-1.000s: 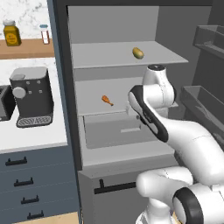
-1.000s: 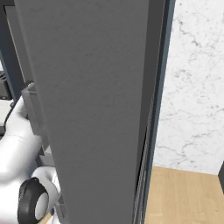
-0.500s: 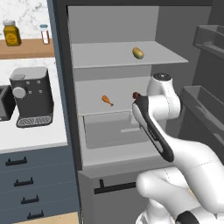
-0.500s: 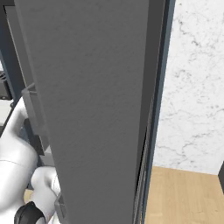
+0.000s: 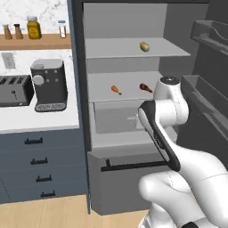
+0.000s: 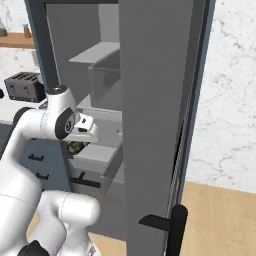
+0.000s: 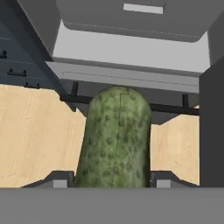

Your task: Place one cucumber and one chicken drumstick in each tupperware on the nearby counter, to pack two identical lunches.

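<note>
Since the earlier frames the arm has swung back out of the fridge, uncovering the darker red-brown drumstick [image 5: 145, 87] on the middle shelf [image 5: 127, 80], where the wrist hid it before. Seen from the hand view, the gripper [image 7: 113, 180] is clamped on the cucumber [image 7: 115, 140], its 2 dark fingertips [image 7: 61, 179] pressed against the green, bumpy sides, and the cucumber stands up between them with its rounded end toward the fridge. Beyond the cucumber in that view lie a dark drawer handle [image 7: 131, 105], a pale grey drawer front [image 7: 131, 76] and wooden floor [image 7: 35, 131] to either side. In the right base view the hand [image 6: 82, 132] hangs in front of the open fridge drawer [image 6: 97, 155], beside the tall grey fridge door [image 6: 155, 125]; the cucumber itself can be made out there, just beneath the fingers. In the left base view the wrist [image 5: 169, 95] sits just right of the middle shelf, and the orange-brown drumstick [image 5: 116, 90] lies on that shelf, well apart from the red-brown 1. On the shelf above rests a small yellowish item [image 5: 144, 46]. Left of the fridge, on the white counter [image 5: 26, 120], stand a coffee machine [image 5: 48, 84] and a toaster [image 5: 14, 90], with jars on a wooden shelf [image 5: 35, 41] above them.
</note>
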Robot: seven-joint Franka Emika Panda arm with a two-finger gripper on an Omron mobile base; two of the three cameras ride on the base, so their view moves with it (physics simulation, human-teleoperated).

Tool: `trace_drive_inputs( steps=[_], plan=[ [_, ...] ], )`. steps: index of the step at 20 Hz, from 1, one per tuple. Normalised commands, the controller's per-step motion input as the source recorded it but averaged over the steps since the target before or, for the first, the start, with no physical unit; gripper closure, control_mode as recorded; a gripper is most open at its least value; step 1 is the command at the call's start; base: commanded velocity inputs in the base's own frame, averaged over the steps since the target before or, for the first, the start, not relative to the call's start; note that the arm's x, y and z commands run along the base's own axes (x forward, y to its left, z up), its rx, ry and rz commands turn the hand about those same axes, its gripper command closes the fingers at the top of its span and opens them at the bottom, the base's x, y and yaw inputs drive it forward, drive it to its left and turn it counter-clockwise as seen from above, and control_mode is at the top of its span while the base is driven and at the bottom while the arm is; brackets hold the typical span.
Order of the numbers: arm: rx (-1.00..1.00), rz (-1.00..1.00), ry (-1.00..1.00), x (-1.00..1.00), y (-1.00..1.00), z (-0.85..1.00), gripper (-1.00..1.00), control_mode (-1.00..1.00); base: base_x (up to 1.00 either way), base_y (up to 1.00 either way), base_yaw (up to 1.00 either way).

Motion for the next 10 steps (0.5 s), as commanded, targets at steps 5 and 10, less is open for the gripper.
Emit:
trace_drive_inputs(
  steps=[5,10],
  plan=[
    [0.0,0.0,0.0,0.0,0.0,0.0,1.0,1.0,-0.3,0.58,0.41],
    [0.0,0.0,0.0,0.0,0.0,0.0,1.0,1.0,-0.04,0.39,0.43]
  ],
)
